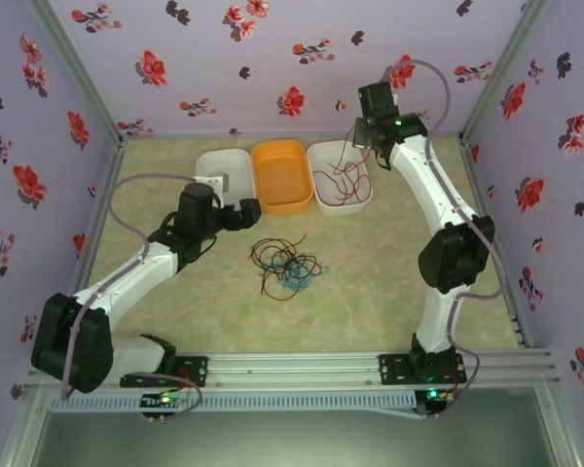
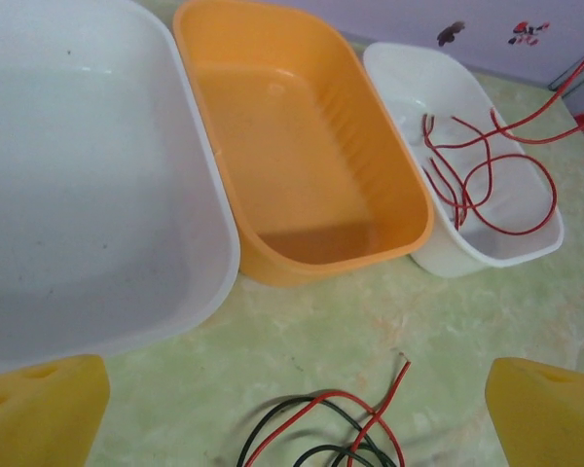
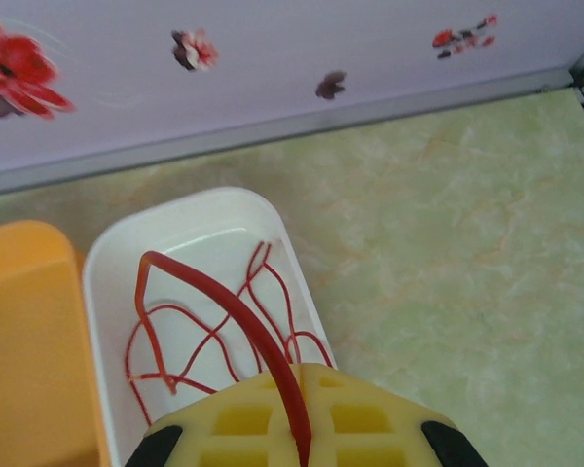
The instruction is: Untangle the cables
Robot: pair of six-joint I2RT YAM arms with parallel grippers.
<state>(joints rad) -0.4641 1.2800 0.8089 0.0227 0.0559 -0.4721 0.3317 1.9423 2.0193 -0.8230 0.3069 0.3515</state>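
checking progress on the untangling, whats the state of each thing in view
left gripper: open, empty
right gripper: shut on red cable
red cable: pinched, rest looped in right white bin
right white bin: holds red cable loops
orange bin: empty
left white bin: empty
cable bundle: tangled, red, black and blue strands

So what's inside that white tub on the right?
Loops of red cable lie in the tub, one strand rising to the right gripper, shut on it. The gripper hides the tub corner below it.
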